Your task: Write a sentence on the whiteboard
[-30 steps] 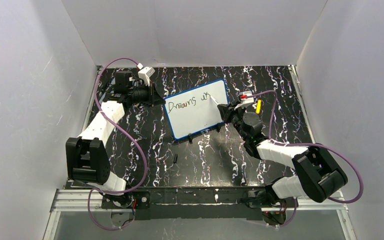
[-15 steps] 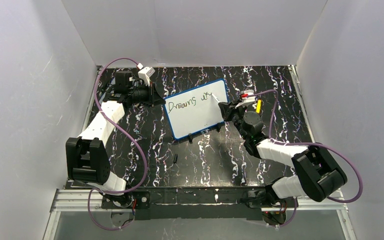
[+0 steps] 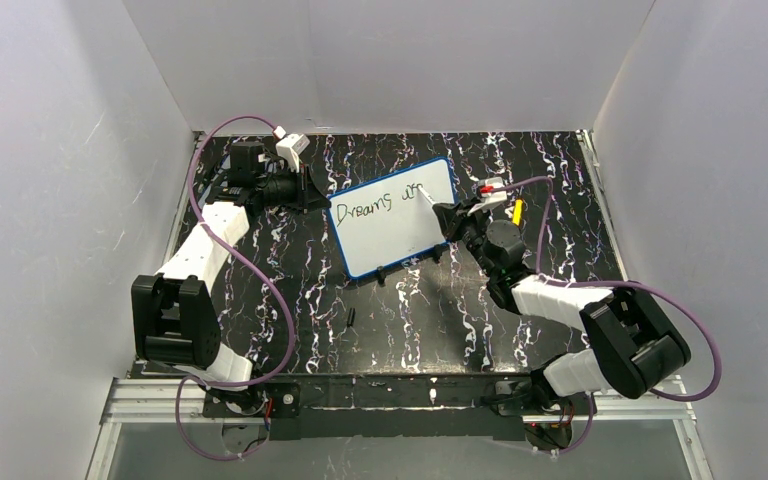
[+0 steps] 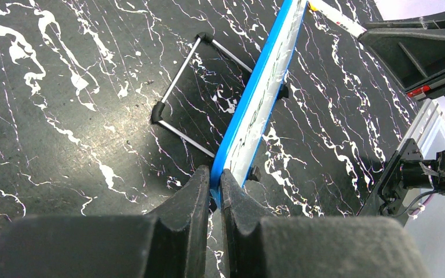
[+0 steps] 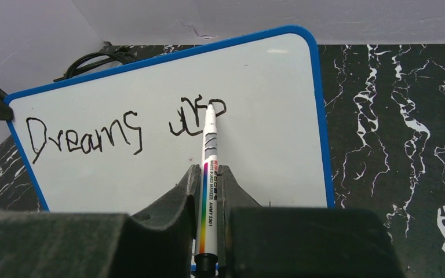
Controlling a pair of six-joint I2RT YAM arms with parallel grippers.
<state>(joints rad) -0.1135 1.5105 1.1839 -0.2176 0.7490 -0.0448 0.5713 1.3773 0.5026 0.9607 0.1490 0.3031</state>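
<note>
Blue-rimmed whiteboard [image 3: 395,240], sentence [image 5: 84,136] reading "Dreams" and a scrawl; left gripper [image 4: 215,176] pinches its rim, right gripper [image 5: 208,176] clamps a marker [image 5: 210,145].

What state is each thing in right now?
whiteboard: propped up on its stand, rim pinched.
sentence: unfinished; "Dreams" done, second word partly written.
marker: uncapped, tip at the last letter.
left gripper: shut on whiteboard.
right gripper: shut on marker.

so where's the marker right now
Right wrist view: the marker is clamped in the right gripper, its tip on the whiteboard at the second word.
</note>
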